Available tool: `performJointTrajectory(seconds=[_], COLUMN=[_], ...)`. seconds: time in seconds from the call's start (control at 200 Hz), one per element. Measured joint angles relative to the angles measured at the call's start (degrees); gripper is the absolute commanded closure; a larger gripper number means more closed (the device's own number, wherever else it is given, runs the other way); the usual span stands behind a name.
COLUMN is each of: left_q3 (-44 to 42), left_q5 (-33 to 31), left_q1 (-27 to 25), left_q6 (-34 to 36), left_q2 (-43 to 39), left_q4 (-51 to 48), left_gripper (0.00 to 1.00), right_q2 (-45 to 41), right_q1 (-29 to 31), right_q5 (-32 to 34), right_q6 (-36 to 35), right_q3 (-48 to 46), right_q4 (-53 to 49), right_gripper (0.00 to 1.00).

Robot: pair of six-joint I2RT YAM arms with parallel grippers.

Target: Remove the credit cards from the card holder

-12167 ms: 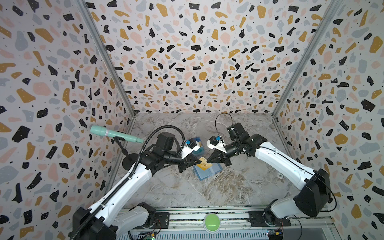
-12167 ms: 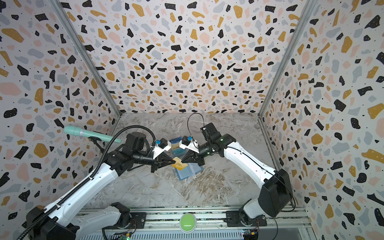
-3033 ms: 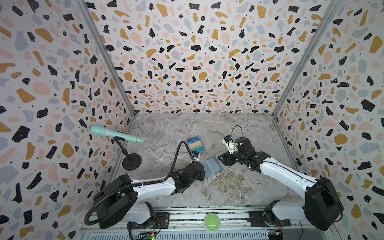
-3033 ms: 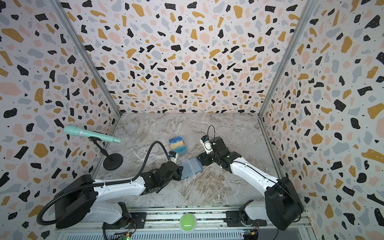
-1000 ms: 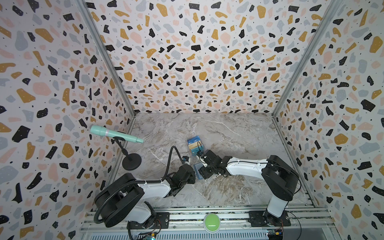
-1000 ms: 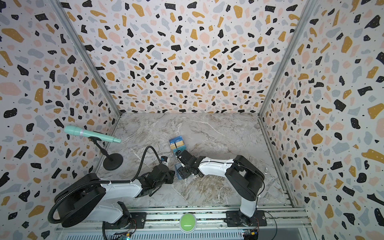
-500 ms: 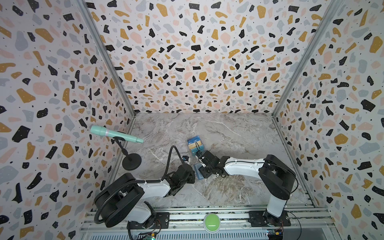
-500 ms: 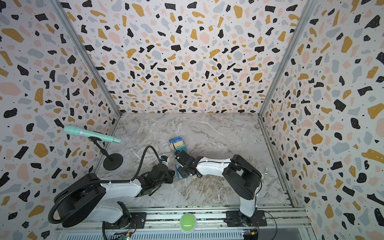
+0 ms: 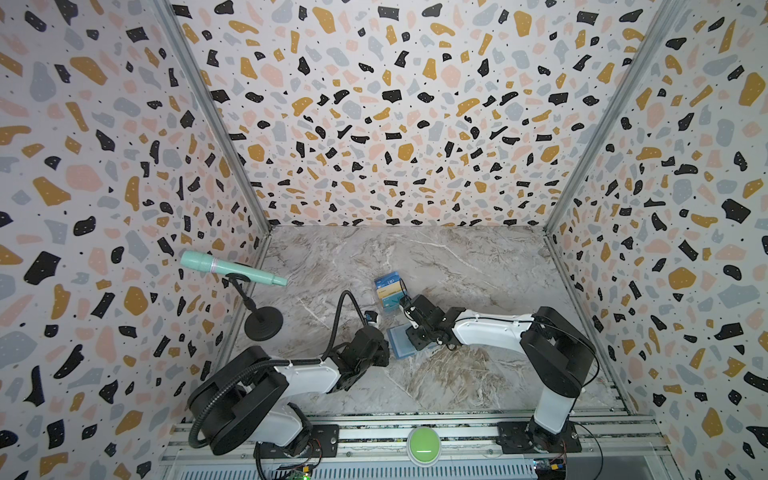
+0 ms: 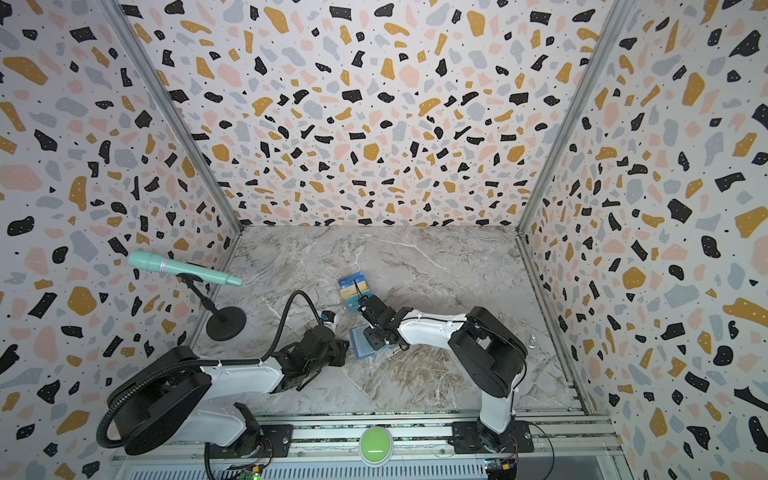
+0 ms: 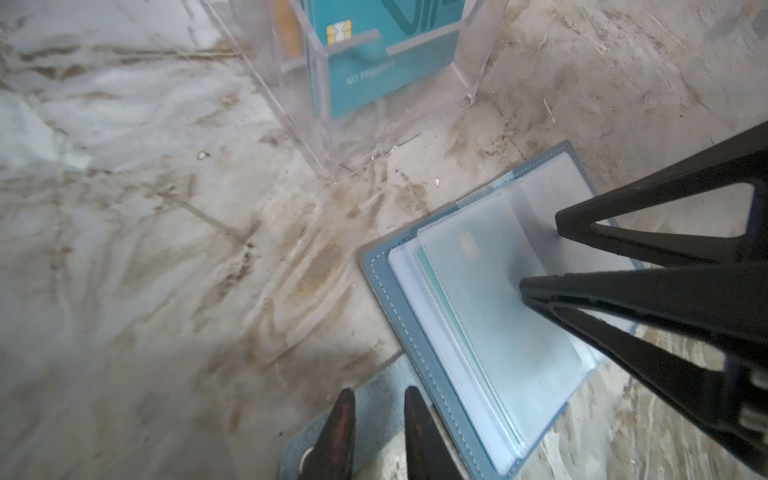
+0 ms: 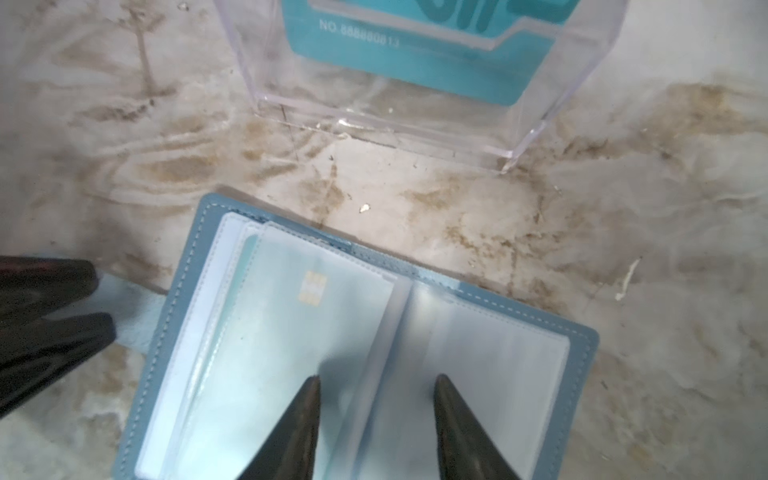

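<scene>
- Right tool [image 12: 376,415]: jaws partly apart, tips on the card holder's clear sleeves.
- Left tool [image 11: 376,419]: jaws narrow, tips parted at the snap tab [image 11: 365,415].
- Card holder [image 9: 400,341]: open, flat, mid-worktop toward the front edge.
- Credit cards: one [image 12: 291,324] sleeved; others [image 9: 388,291] in the acrylic stand [image 11: 299,124].

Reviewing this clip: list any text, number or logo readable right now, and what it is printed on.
"NO.888880813": white print on the teal card in the clear acrylic stand.
Large lettering on the same card: cut off, unreadable.
Card in the card holder sleeve: only a gold chip shows through; no readable text.
Top views: too small to read.
</scene>
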Motion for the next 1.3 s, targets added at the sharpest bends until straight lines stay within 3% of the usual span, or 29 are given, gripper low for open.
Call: performJointTrajectory(seconds=[0.095, 0.205, 0.39, 0.691, 1.302], left_q3=[0.00, 0.00, 0.02, 0.02, 0.00], left_q5=[0.04, 0.17, 0.31, 0.33, 0.50], left_q1=[0.04, 0.15, 0.24, 0.28, 0.74], left_q6=[0.04, 0.09, 0.55, 1.03, 1.11], left_q2=[0.00, 0.02, 0.02, 0.02, -0.37], left_q4=[0.00, 0.00, 0.00, -0.02, -0.70], left_gripper=[0.76, 0.76, 0.77, 0.77, 0.77], right_q2=[-0.66, -1.29, -1.64, -0.46, -0.85], right_q1=[-0.17, -0.22, 1.51, 3.10, -0.52], right_q5=[-2.27, -5.05, -6.47, -6.23, -9.79], right_q6=[-0.22, -0.02, -0.22, -1.62, -2.14], right_q3=[-0.52, -0.70, -0.70, -0.68, -2.19], right_q4=[0.02, 0.07, 0.90, 0.37, 1.90], right_gripper=[0.56, 0.38, 0.28, 0.27, 0.44])
